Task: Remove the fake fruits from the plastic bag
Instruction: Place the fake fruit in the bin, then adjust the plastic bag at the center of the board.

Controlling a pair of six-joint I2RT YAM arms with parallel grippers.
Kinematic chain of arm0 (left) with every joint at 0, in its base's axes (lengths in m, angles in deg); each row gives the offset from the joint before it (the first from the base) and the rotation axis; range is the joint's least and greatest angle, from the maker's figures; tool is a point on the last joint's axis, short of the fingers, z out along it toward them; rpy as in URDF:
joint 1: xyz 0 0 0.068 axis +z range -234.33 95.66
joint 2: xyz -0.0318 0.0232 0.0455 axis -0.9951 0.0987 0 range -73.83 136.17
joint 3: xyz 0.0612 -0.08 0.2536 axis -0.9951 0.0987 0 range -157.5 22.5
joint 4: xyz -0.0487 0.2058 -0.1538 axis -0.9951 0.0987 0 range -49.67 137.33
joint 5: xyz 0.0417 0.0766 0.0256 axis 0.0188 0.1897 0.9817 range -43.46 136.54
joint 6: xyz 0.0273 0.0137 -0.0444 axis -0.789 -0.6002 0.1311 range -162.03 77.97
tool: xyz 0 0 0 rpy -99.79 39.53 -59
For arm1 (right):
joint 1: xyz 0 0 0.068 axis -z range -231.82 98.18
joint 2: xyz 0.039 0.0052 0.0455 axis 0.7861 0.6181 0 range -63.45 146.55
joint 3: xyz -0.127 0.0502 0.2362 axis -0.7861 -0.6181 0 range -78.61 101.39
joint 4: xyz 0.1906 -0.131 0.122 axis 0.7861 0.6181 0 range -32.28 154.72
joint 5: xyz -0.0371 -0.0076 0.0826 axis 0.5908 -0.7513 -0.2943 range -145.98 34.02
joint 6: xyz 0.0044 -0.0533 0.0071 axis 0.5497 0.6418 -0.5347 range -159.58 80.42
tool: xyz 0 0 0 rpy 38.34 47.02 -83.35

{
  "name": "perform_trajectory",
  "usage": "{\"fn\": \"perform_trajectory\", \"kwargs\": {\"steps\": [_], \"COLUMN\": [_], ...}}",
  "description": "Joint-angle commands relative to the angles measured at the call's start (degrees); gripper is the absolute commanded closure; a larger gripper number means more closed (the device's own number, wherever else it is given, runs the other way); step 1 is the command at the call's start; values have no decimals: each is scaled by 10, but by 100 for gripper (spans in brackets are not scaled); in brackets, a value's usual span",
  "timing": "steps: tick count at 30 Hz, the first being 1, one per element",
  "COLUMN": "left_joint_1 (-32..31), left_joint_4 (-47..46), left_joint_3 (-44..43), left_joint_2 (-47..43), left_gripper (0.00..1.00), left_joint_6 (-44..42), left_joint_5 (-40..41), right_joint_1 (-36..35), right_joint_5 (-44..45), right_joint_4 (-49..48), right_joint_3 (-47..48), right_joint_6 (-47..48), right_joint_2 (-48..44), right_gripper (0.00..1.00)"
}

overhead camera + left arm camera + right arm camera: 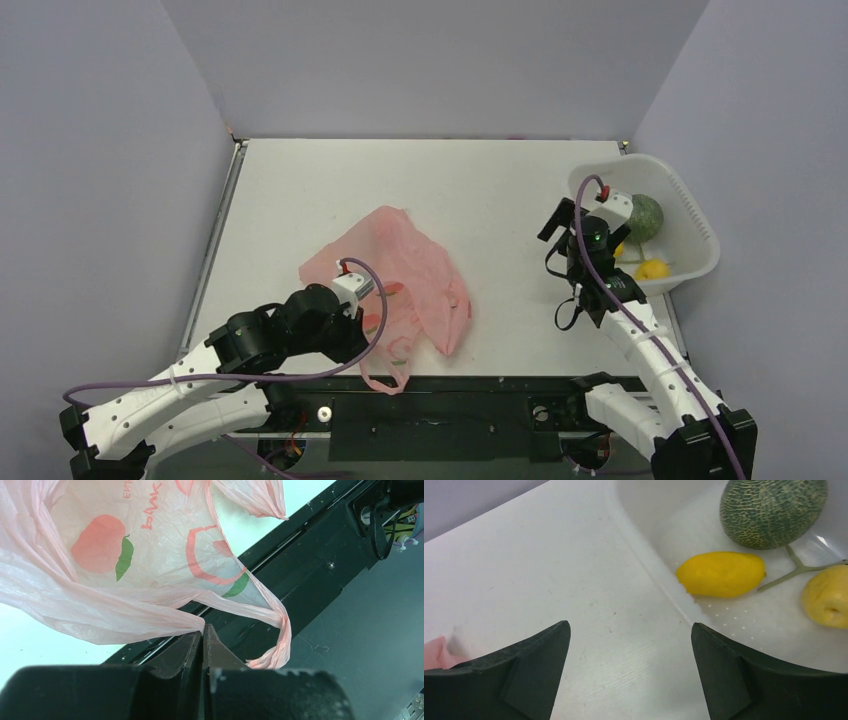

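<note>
The pink plastic bag (pixel 410 265) lies crumpled in the middle of the table, one loop handle (pixel 385 380) hanging over the near edge. My left gripper (pixel 372 312) is shut on a fold of the bag (pixel 125 615) near the handle (pixel 281 630). No fruit shows through the bag. My right gripper (pixel 600 225) is open and empty over the rim of the white tub (pixel 700 225). In the tub lie a green netted melon (pixel 774 510) and two yellow fruits, one (pixel 721 573) by the tub's wall and one (pixel 826 602) at the right.
The tub's rim (pixel 649 565) runs between my right fingers (pixel 724 665). The black base rail (pixel 440 410) runs along the near table edge (pixel 310 555). Grey walls close in the table on three sides.
</note>
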Motion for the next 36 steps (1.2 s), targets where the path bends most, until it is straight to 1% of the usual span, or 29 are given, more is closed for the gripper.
{"fn": "perform_trajectory", "kwargs": {"steps": [1, 2, 5, 6, 7, 8, 10, 11, 12, 13, 16, 17, 18, 19, 20, 21, 22, 24, 25, 27, 28, 29, 30, 31, 34, 36], "left_joint_1": [-4, -4, -4, -4, -4, -4, -4, -4, -4, -4, -4, -4, -4, -4, -4, -4, -4, -4, -4, -4, -4, -4, -4, -4, -4, -4], "left_joint_4": [-15, -15, -14, -13, -14, -14, -14, -14, -14, -14, -14, -14, -14, -14, -14, -14, -14, -14, -14, -13, -13, -13, -14, -14, -15, -15], "left_joint_3": [-7, -7, -8, -8, -8, -8, -8, -8, -7, -7, -6, -7, -7, -6, -6, -7, -7, -7, -6, -7, -8, -7, -7, -7, -7, -7], "left_joint_2": [1, 3, 8, 9, 9, 9, 8, 8, 6, 5, 2, 2, 1, 0, -1, -1, -2, -1, -1, 2, 4, 5, 5, 5, 6, 4], "left_gripper": [100, 100, 100, 100, 100, 100, 100, 100, 100, 100, 100, 100, 100, 100, 100, 100, 100, 100, 100, 100, 100, 100, 100, 100, 100, 100], "left_joint_6": [4, 4, 4, 4, 4, 4, 3, 3, 4, 4, 5, 5, 5, 5, 6, 6, 6, 6, 7, 7, 6, 6, 5, 5, 4, 5], "left_joint_5": [14, 14, 13, 13, 13, 12, 12, 12, 12, 13, 14, 14, 15, 15, 16, 16, 17, 17, 18, 17, 17, 16, 16, 14, 12, 13], "right_joint_1": [-94, -112, -200, -217, -253, -271, -348, -368, -409, -429, -544, -568, -615, -637, -678, -698, -745, -778, -786, -804, -813, -818, -820, -822, -822, -822], "right_joint_5": [48, 53, 68, 72, 79, 79, 70, 55, 44, 25, 26, 31, 42, 50, 67, 81, 114, 160, 169, 228, 282, 330, 354, 395, 456, 491], "right_joint_4": [4, 9, 16, 23, 31, 33, 31, 21, 16, 8, -11, -24, -30, -39, -42, -46, -46, -39, -35, -17, -8, 5, 14, 18, 47, 58], "right_joint_3": [33, 34, 31, 31, 31, 30, 21, 12, 8, 2, -9, -12, -13, -11, -9, -2, 2, 18, 27, 40, 45, 50, 50, 51, 53, 52], "right_joint_6": [30, 33, 35, 36, 35, 34, 32, 33, 38, 41, 47, 47, 47, 46, 47, 51, 54, 56, 56, 42, 36, 24, 12, 6, -39, -72], "right_joint_2": [-4, -3, 3, 4, 8, 9, 11, 12, 15, 22, 47, 65, 75, 97, 108, 132, 143, 179, 202, 239, 262, 272, 291, 312, 349, 368], "right_gripper": [14, 14, 14, 14, 14, 14, 14, 14, 14, 14, 14, 14, 14, 14, 14, 14, 14, 14, 14, 14, 14, 14, 14, 14, 13, 14]}}
